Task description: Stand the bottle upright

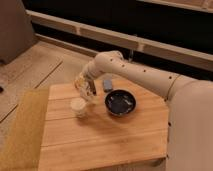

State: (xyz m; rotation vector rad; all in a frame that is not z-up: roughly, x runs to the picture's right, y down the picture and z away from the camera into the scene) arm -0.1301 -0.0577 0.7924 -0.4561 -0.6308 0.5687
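Note:
My gripper (86, 90) is at the end of the white arm that reaches in from the right, over the back left of the wooden table (100, 140). It is shut on the bottle (90, 92), a small cream-white shape with a dark strip. The bottle hangs tilted between the fingers, above the boards. My fingers hide most of it. A short white cup (78, 106) stands directly in front of and below the gripper. The dark blue bowl (120, 102) sits to the gripper's right.
A small blue-grey object (107, 84) lies behind the bowl near the table's far edge. A yellowish strip (22, 130) runs along the table's left side. A low ledge and a dark wall stand behind, with bare floor at the left.

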